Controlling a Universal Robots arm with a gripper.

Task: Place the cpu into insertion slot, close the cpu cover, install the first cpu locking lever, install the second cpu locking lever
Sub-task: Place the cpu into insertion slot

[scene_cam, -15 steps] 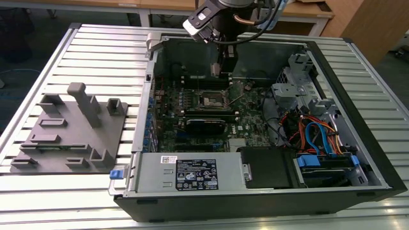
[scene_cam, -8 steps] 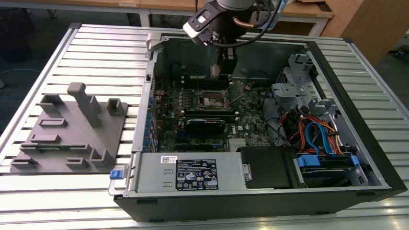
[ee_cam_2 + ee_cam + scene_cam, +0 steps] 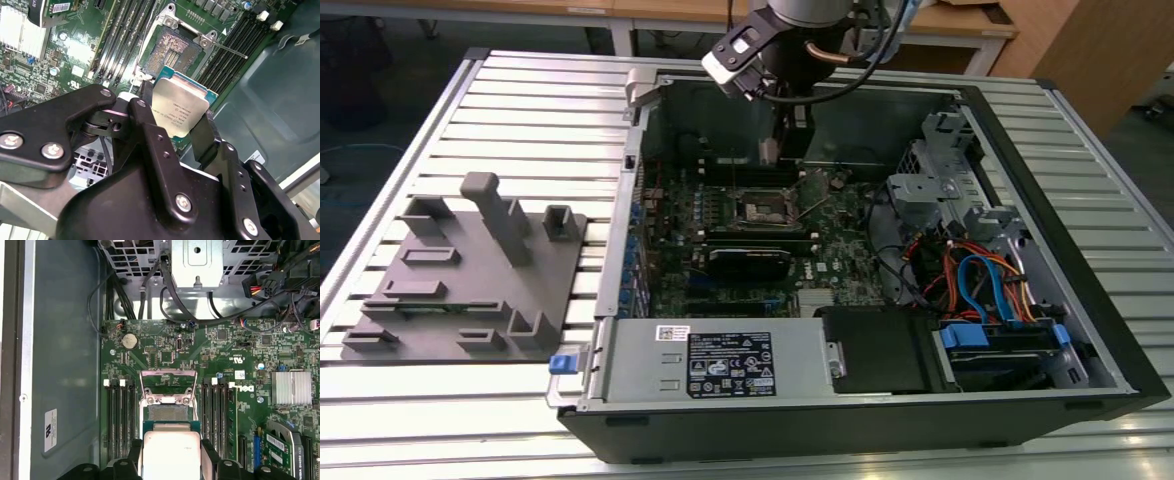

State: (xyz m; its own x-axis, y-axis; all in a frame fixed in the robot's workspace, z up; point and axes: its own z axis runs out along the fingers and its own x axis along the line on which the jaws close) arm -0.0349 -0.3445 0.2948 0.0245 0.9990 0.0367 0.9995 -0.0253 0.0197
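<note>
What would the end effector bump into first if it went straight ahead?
Probably the insertion slot: the cpu in the end effector points at it, nothing between, though depth is unclear.

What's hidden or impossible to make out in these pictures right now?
cpu: first wrist view, cut off by the picture's edge, sides covered by gripper fingers.
insertion slot: second wrist view, near part hidden behind the cpu.
socket contacts: exterior view, too small.
</note>
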